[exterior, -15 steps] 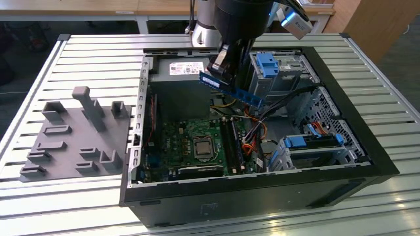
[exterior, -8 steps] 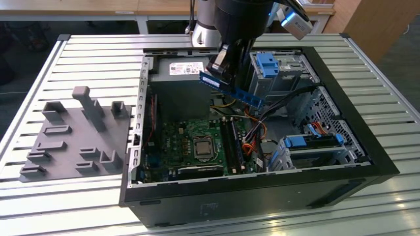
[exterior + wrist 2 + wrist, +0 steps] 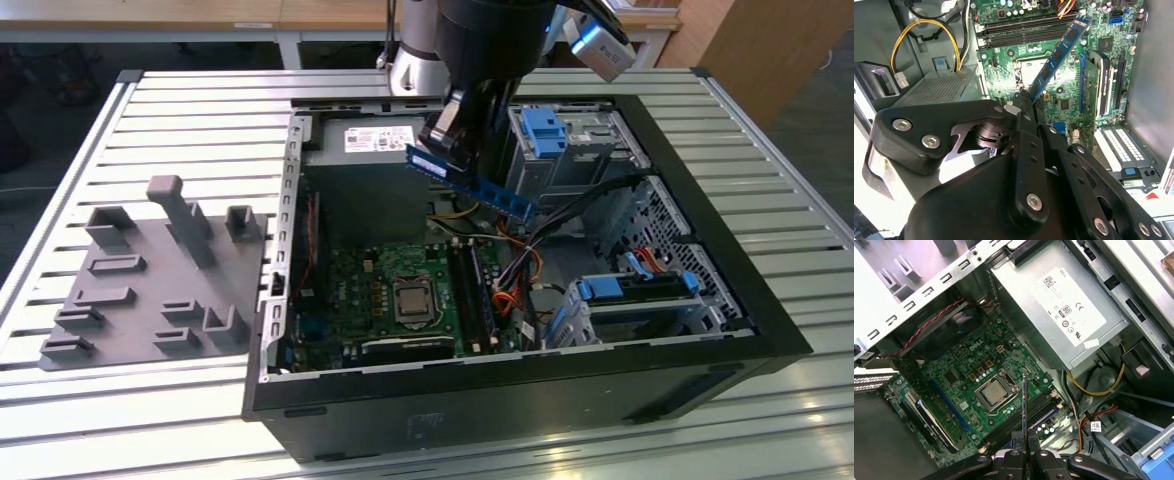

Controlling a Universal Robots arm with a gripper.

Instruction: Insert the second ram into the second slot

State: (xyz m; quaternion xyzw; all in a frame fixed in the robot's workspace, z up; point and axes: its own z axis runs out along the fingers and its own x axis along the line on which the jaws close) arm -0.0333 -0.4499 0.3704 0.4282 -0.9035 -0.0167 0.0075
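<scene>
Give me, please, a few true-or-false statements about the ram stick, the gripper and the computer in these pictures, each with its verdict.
1. The gripper is shut on the thin blue circuit-board ram stick. True.
2. The stick is seated in a slot of the green motherboard. False: it is held above the board, slanted in the exterior view.
3. The black computer case lies open, its inside showing. True.
4. The grey moulded tray lies at the exterior view's right of the case. False: it lies at the exterior view's left.
</scene>
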